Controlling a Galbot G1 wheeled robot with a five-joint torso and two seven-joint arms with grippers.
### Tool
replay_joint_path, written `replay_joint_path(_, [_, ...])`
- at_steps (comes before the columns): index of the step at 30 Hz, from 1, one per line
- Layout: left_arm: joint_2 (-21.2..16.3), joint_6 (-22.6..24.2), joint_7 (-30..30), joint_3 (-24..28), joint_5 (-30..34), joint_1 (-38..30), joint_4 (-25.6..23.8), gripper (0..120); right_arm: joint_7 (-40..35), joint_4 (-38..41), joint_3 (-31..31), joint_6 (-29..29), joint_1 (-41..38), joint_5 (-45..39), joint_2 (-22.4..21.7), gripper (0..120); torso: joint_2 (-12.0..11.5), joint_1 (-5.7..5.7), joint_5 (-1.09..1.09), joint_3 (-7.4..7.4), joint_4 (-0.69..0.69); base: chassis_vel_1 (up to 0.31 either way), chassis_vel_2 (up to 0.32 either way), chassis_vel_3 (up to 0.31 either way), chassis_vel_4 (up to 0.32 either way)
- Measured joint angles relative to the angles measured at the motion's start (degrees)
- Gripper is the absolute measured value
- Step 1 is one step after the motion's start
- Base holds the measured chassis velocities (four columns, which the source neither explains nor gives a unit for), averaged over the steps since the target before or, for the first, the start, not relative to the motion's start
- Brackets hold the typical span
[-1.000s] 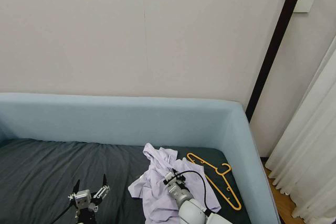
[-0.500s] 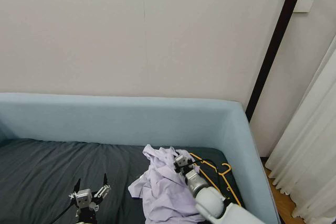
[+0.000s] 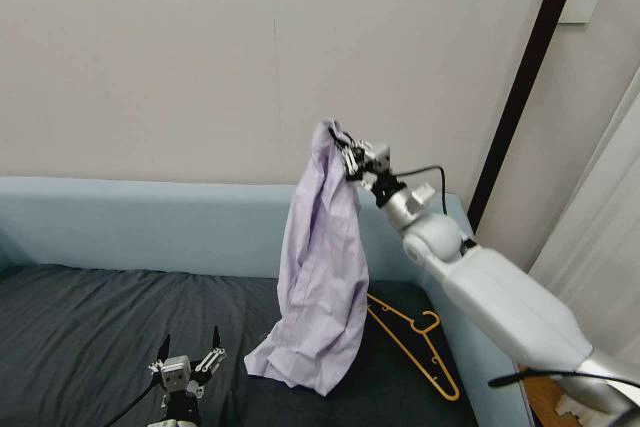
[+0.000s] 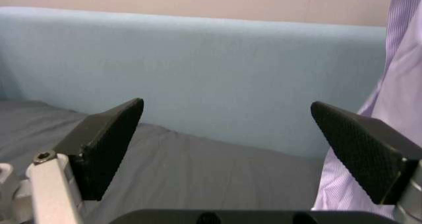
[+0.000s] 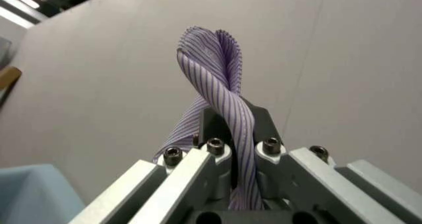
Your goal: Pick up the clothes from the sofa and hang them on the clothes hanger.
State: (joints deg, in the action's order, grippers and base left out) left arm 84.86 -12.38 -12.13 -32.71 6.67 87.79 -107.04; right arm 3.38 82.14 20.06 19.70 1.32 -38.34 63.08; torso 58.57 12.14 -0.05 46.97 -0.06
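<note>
The right gripper (image 3: 349,159), low over the dark grey sofa seat (image 3: 80,327) a second ago, is now raised high in front of the pale wall (image 3: 200,67), its fingers clamped on a fold of the lilac pin-striped cotton shirt (image 3: 320,267). The shirt, earlier a crumpled heap on the seat, now hangs in a long drape with only its lowest folds reaching the cushion. The left gripper (image 3: 187,367), fingers spread, now sits slightly further right.

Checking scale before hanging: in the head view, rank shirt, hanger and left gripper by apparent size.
1. shirt, hanging from the shut right gripper.
2. hanger, partly behind the shirt.
3. left gripper, open, smallest despite being nearest the camera.
</note>
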Motion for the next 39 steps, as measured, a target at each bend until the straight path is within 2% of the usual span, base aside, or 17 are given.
replay_joint_path(1, [0.00, 0.00, 0.00, 0.00, 0.00, 0.00, 0.00, 100, 0.00, 0.00, 0.00, 0.00, 0.00, 0.00, 0.00, 0, 0.00, 0.00, 0.00, 0.00, 0.00, 0.000, 0.000, 0.000, 0.000])
replay_joint_path(6, [-0.66, -0.36, -0.08, -1.22, 1.05, 0.67, -0.87, 100, 0.58, 0.01, 1.35, -1.06, -10.44, -4.01, 3.05, 0, 0.00, 0.00, -0.01, 0.00, 0.00, 0.000, 0.000, 0.000, 0.000])
replay_joint_path(11, [-0.79, -0.69, -0.09, -1.53, 1.43, 0.67, -0.73, 100, 1.55, 1.26, 1.07, -1.16, -13.81, -6.26, 3.96, 0, 0.02, 0.00, -0.03, -0.02, 0.00, 0.000, 0.000, 0.000, 0.000])
replay_joint_path(13, [-0.74, -1.02, -0.12, -1.38, 1.44, 0.60, -0.16, 100, 1.76, 2.34, 0.99, -1.15, -11.97, -5.96, 3.39, 0, 0.02, 0.00, -0.03, -0.02, 0.00, 0.000, 0.000, 0.000, 0.000])
replay_joint_path(16, [-0.79, -2.69, 0.27, -0.54, 1.46, 0.53, 0.61, 100, 1.93, 2.19, 1.17, 0.20, -2.42, -1.41, 1.33, 0, 0.01, 0.00, 0.02, -0.01, -0.02, 0.000, 0.000, 0.000, 0.000])
replay_joint_path(17, [-0.79, -2.69, 0.27, -0.54, 1.46, 0.53, 0.61, 100, 1.93, 2.19, 1.17, 0.20, -2.42, -1.41, 1.33, 0, 0.01, 0.00, 0.02, -0.01, -0.02, 0.000, 0.000, 0.000, 0.000])
replay_joint_path(22, [-2.45, -9.66, 9.07, 1.67, 1.14, 0.83, 2.55, 100, 2.15, -2.67, -1.13, 4.43, 16.55, 7.16, 0.45, 0, 0.00, 0.01, 0.05, 0.00, -0.04, 0.000, 0.000, 0.000, 0.000])
replay_joint_path(23, [-2.45, -9.66, 9.07, 1.67, 1.14, 0.83, 2.55, 100, 2.15, -2.67, -1.13, 4.43, 16.55, 7.16, 0.45, 0, 0.00, 0.01, 0.05, 0.00, -0.04, 0.000, 0.000, 0.000, 0.000])
replay_joint_path(26, [-3.53, -13.33, 12.71, 2.74, -1.18, -0.28, 6.16, 100, 2.79, -3.33, -3.78, 5.12, 23.39, 8.81, 1.58, 0, 0.00, 0.00, 0.02, 0.00, -0.03, 0.000, 0.000, 0.000, 0.000])
replay_joint_path(30, [-3.72, -15.10, 13.16, 3.00, -4.99, -1.84, 9.14, 100, 3.46, -2.46, -5.39, 5.22, 25.42, 8.99, 2.05, 0, 0.01, 0.00, -0.01, -0.01, 0.00, 0.000, 0.000, 0.000, 0.000])
replay_joint_path(39, [-2.50, -13.82, 9.99, 4.99, -8.23, -5.73, 12.32, 100, 3.96, -0.87, -5.96, 5.19, 25.25, 8.44, 2.29, 0, 0.01, 0.00, 0.00, -0.01, -0.01, 0.000, 0.000, 0.000, 0.000])
